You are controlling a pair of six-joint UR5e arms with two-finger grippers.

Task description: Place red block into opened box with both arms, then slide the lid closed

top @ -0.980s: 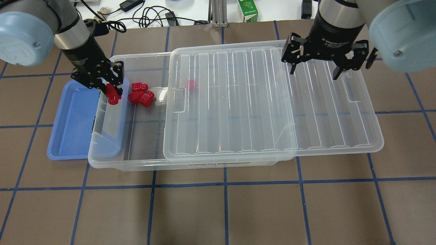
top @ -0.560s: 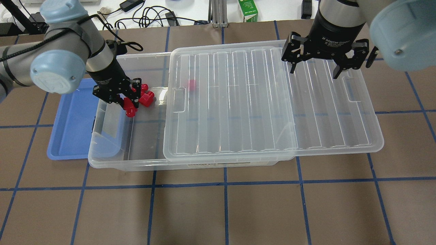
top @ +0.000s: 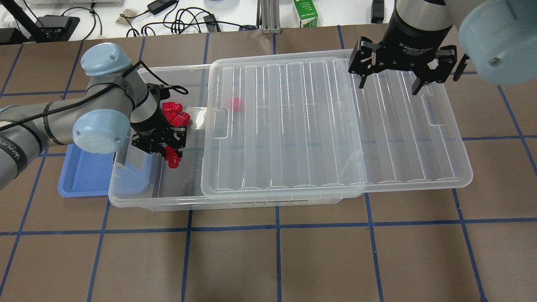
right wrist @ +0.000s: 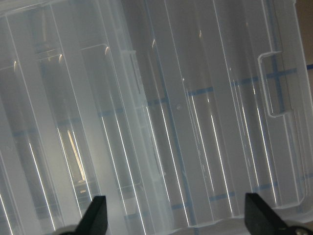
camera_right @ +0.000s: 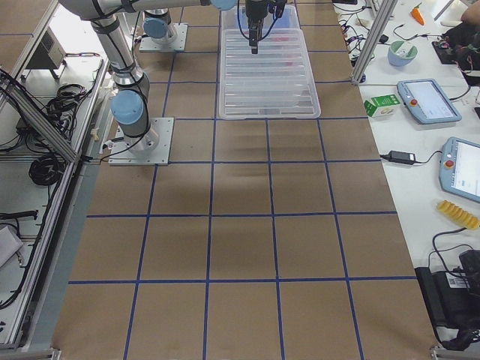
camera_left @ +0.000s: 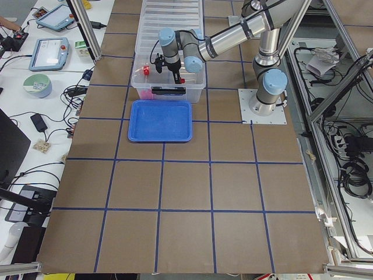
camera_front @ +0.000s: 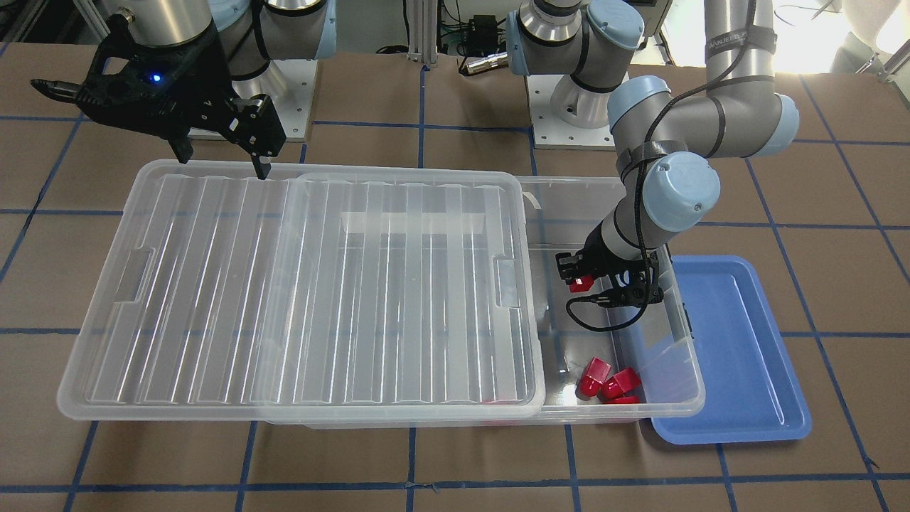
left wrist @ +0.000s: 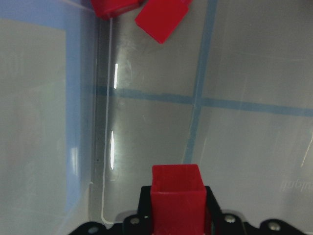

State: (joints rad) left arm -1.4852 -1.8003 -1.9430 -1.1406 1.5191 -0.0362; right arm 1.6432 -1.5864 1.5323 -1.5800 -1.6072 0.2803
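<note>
My left gripper (top: 170,157) is shut on a red block (top: 172,160) and hangs over the uncovered left end of the clear box (top: 126,197). In the left wrist view the red block (left wrist: 177,196) sits between the fingers, above the box floor. Several more red blocks (top: 174,113) lie at the box's far side, and one (top: 236,104) shows through the lid. The ribbed clear lid (top: 314,126) is slid to the right and overhangs the box's right end. My right gripper (top: 388,89) stands open above the lid's far right part, holding nothing.
A blue tray (top: 84,176) lies against the box's left end, partly under its rim. Cables, a green carton (top: 305,14) and other gear sit beyond the table's far edge. The left arm's wrist (top: 100,132) hovers over the tray.
The left gripper carried the red block from above the box's left rim rightward and nearer, over the box's open floor. The right gripper stayed almost still.
</note>
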